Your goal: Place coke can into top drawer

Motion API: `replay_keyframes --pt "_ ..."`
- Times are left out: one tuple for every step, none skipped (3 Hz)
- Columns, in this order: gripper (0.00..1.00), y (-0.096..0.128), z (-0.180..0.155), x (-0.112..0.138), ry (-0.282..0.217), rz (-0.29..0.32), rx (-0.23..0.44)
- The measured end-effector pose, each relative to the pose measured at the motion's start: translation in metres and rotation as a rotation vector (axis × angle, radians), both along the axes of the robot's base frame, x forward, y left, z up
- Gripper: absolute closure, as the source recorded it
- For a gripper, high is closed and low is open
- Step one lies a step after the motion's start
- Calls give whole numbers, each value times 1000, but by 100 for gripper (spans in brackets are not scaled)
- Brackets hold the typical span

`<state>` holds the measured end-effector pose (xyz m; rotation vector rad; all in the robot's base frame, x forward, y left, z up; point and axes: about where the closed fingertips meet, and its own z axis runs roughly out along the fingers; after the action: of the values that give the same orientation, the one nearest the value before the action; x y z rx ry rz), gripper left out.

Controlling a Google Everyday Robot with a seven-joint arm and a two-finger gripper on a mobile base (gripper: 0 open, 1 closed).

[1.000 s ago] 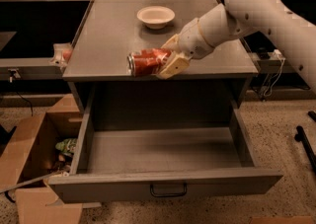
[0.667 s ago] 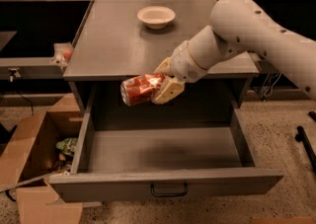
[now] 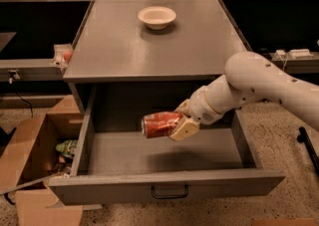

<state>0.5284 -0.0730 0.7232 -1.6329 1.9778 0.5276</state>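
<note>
Holding the coke can (image 3: pixel 159 124) tight on its side, the claw (image 3: pixel 175 122) hangs over the open top drawer (image 3: pixel 164 186) (the white bowl (image 3: pixel 157 17) sits on the tabletop (image 3: pixel 149 53) above).

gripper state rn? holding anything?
Gripper: closed on the coke can, can lying sideways, above the open top drawer.

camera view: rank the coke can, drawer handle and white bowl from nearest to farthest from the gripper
The gripper hangs over the open top drawer.
1. coke can: clamped in the gripper itself.
2. drawer handle: below, on the front panel.
3. white bowl: far back on the cabinet top.
</note>
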Motion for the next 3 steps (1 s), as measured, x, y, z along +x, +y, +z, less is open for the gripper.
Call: replay_keyframes --pt "100 -27 -24 9 15 -116 27" --pt "100 -50 -46 31 17 -226 42" --pt "81 -58 -72 45 50 -275 2"
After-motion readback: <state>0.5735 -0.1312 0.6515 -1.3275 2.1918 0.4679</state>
